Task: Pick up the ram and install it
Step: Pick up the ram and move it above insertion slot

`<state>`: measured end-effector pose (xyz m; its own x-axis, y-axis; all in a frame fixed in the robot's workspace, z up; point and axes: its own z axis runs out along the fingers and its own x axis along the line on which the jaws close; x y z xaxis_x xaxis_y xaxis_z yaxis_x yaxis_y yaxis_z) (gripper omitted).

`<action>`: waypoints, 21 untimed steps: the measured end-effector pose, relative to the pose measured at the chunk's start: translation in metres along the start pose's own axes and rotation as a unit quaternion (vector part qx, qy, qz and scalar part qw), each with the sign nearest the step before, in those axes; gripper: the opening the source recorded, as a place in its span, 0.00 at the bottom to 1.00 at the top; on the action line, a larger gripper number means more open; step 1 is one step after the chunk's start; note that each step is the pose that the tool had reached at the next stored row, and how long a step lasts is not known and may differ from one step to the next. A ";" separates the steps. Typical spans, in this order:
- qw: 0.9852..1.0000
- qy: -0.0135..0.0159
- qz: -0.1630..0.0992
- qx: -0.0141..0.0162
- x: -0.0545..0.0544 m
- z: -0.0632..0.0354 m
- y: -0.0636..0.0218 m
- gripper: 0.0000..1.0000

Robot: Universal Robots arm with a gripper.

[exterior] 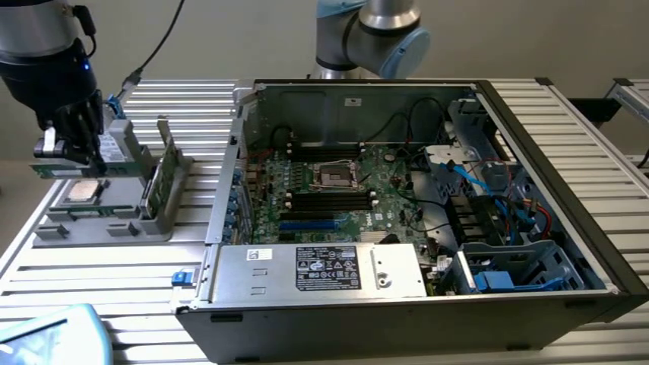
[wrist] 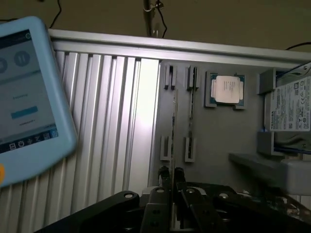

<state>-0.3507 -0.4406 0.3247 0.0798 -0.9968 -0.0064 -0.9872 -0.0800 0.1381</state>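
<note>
My gripper (exterior: 73,144) hangs above the grey rack (exterior: 102,224) at the exterior view's left, outside the computer case. It is shut on the ram (exterior: 63,170), a slim green stick held level under the fingers. In the wrist view the gripper (wrist: 171,177) has its fingertips close together over the rack (wrist: 218,141), with only a thin edge between them. The black motherboard slots (exterior: 327,201) lie inside the open case (exterior: 568,152), well off to the exterior view's right of the gripper.
The rack also holds upright green boards (exterior: 163,179), a processor chip (exterior: 85,190) (wrist: 226,90) and a labelled drive (wrist: 291,104). A blue-rimmed touchscreen tablet (exterior: 45,334) (wrist: 24,92) lies on the ribbed aluminium table (exterior: 91,281). Cables, a power supply (exterior: 324,268) and drive cages crowd the case.
</note>
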 end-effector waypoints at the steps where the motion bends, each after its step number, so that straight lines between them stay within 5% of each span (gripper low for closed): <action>1: 1.000 0.000 0.000 0.000 0.000 -0.0046 -0.0032 0.14; 10: 1.000 0.000 0.000 -0.005 0.003 -0.0425 -0.0345 0.14; 21: 1.000 -0.001 0.000 -0.013 0.007 -0.0714 -0.0748 0.14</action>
<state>-0.2665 -0.4408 0.3850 0.0800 -0.9968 -0.0086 -0.9832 -0.0804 0.1637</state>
